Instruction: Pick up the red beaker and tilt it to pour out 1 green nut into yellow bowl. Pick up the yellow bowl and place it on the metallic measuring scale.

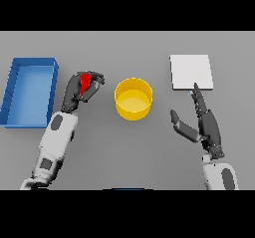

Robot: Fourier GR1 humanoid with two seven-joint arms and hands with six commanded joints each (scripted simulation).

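Observation:
The red beaker (85, 82) shows as a small red shape inside my left hand (79, 90), whose fingers are curled round it, left of the yellow bowl (133, 98). The bowl stands upright at the table's middle; I see no nut in it. The metallic measuring scale (191, 72) is a pale square plate at the back right. My right hand (205, 122) is open, fingers straight and pointing toward the scale's near edge, thumb spread left, a short way right of the bowl.
A blue open bin (17, 77) lies at the far left, just beside my left arm. The grey table (129, 152) spreads toward me between both arms.

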